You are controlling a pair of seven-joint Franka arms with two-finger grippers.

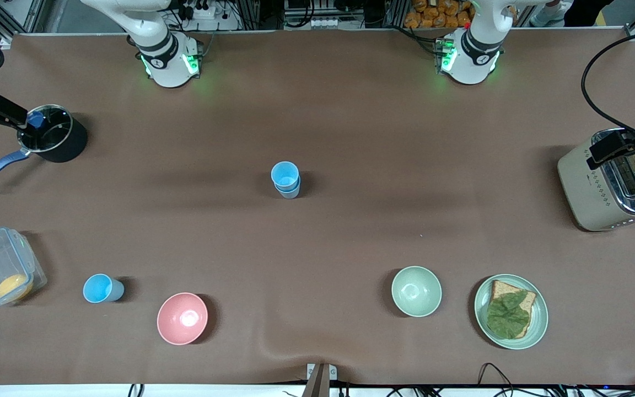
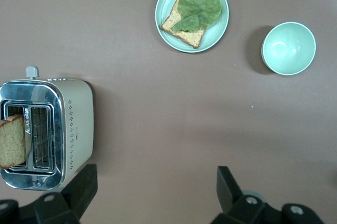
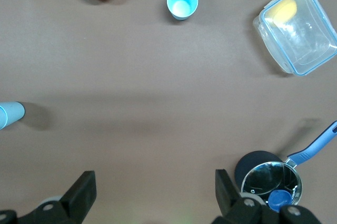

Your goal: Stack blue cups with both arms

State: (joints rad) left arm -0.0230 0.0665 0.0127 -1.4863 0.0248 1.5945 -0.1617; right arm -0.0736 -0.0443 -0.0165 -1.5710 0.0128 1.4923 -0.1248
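The right gripper (image 3: 152,195) hung high over the pot (image 1: 53,140) end of the table (image 1: 317,99), jaws spread wide and holding nothing. A lone blue cup (image 1: 102,288) stood upright beside the pink bowl (image 1: 182,318), near the food box (image 1: 0,273). Mid-table sat the stacked blue cups (image 1: 285,179), one nested in another. I'd say that lone cup was next: drop straight down, pinch its wall below the rim, keep it level, and steer clear of the bowl. The left gripper (image 2: 155,195) waited over the toaster (image 1: 612,187) end, jaws released too.
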